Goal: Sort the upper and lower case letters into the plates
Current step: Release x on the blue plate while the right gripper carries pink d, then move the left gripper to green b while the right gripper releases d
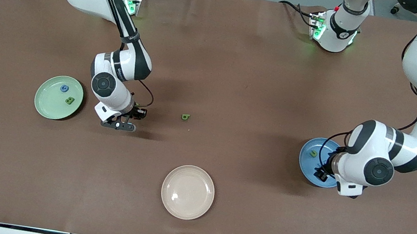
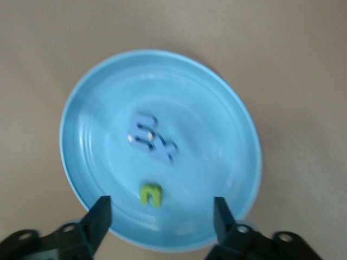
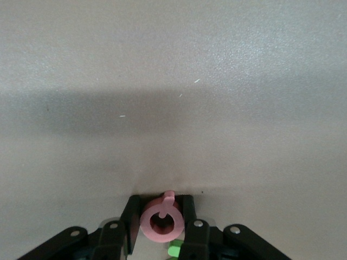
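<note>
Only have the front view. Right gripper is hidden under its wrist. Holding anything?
Observer: Yes. In the right wrist view, the right gripper is shut on a pink letter, a ring with a short stem, over bare table.
Operator: The arm covers most of the blue plate. What's in it?
Observer: The left wrist view shows a green n and two pale blue letters that touch each other near the plate's middle.
Operator: Is that arm carrying anything?
Observer: No. The left gripper is open and empty, over the plate's edge.
</note>
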Robot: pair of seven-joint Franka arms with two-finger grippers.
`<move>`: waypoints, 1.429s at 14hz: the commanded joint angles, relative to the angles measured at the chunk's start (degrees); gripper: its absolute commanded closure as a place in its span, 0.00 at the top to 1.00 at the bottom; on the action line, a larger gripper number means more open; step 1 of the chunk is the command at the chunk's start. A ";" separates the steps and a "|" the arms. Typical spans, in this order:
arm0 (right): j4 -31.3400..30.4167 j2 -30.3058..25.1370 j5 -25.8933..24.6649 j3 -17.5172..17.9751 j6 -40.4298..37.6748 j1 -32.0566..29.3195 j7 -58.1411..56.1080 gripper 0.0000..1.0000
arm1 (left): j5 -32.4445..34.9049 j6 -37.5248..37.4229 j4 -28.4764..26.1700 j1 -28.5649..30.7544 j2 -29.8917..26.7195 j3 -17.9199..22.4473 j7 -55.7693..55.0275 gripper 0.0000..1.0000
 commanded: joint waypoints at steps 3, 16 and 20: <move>-0.65 -2.00 -0.12 0.30 -2.35 -2.68 -0.15 0.08 | -2.38 -0.92 -0.22 -0.76 -3.55 -9.44 -3.23 1.00; -12.86 -15.82 -0.30 -0.05 -7.37 -26.21 -36.17 0.08 | 2.10 8.92 15.31 -34.50 8.21 -0.24 -4.29 0.95; -13.05 -15.64 -1.00 -0.14 -6.85 -32.47 -44.17 0.08 | 2.01 16.89 20.61 -39.09 14.20 1.79 -18.84 0.90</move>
